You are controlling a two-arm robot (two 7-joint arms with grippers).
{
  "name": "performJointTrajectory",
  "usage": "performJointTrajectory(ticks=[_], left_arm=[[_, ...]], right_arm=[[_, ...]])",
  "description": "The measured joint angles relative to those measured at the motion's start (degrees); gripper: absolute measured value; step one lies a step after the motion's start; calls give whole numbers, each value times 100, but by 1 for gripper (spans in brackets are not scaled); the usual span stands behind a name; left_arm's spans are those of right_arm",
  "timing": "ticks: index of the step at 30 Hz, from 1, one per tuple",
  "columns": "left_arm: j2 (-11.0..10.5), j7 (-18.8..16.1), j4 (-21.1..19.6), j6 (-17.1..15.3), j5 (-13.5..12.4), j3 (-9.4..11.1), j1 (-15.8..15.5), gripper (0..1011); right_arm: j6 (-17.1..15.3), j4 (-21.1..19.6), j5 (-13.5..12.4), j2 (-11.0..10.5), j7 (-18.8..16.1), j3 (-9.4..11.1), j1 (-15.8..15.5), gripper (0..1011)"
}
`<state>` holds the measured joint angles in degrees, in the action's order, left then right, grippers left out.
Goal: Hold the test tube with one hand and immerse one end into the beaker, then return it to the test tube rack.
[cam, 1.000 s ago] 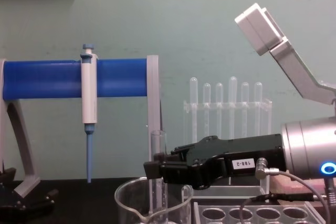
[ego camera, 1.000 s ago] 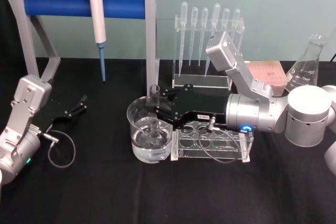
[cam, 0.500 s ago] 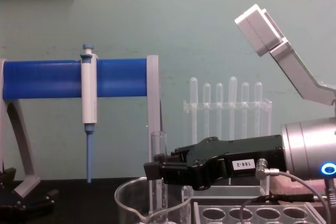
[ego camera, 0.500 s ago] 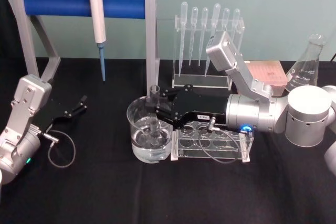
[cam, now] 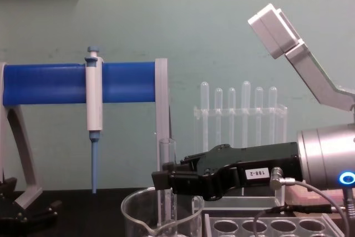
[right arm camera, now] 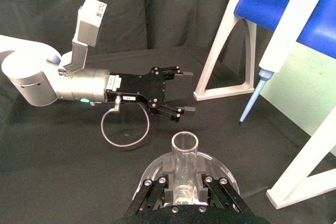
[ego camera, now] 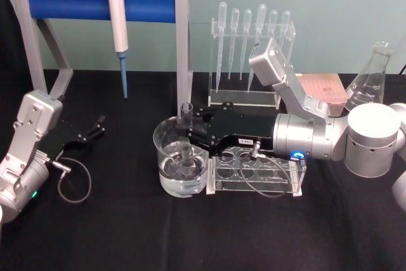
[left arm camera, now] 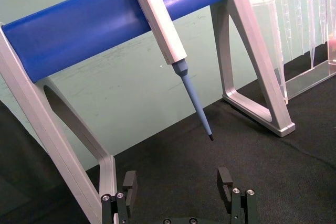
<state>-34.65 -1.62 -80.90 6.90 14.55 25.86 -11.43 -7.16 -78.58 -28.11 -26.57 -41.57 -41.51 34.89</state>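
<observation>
Upright, test tube [ego camera: 186, 115] clamped in the right hand [ego camera: 189, 135], lower end inside beaker [ego camera: 163, 152].

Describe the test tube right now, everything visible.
The test tube is a clear glass tube with a plain open rim. It stands upright, clamped below the rim by the right gripper. Its lower part hangs inside the beaker; the tip seems to sit in the clear liquid, but whether it touches the bottom cannot be told.
</observation>
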Motion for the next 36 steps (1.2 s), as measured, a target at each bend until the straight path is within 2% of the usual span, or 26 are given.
performJointTrajectory(ticks=[36], left_arm=[[0, 0, 0, 0, 0, 0, 0, 1000]], right_arm=[[3, -1, 0, -1, 3, 0, 1, 241]])
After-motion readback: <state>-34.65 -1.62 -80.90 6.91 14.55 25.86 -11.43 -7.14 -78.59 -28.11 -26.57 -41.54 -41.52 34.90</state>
